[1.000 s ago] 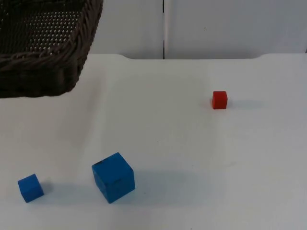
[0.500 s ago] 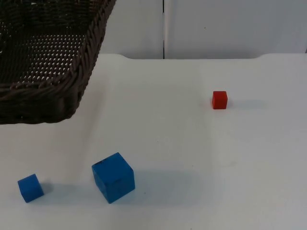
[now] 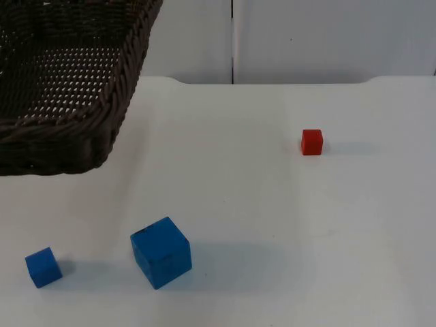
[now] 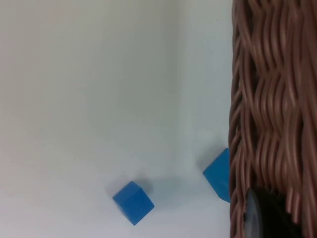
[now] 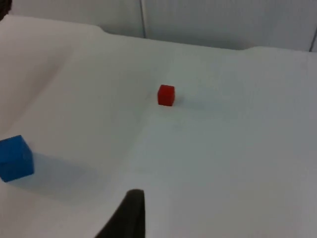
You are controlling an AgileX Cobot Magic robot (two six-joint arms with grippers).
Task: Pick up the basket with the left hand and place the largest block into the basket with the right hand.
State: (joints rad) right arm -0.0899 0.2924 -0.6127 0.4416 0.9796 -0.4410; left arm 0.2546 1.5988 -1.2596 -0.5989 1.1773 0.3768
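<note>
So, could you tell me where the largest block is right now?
In the top view the large blue block sits on the white table near the front left, just right of the small blue block and below the lifted basket.

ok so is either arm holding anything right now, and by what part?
The left gripper holds the wicker basket by its rim, lifted off the table. The right gripper holds nothing; the large blue block sits untouched on the table.

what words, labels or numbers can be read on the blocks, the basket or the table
None: no text, label, number or sign can be read anywhere.
Large blue block: plain faces.
Small blue block: plain faces.
Red block: plain faces.
Basket: bare dark wicker, no tag.
Table: plain white.
</note>
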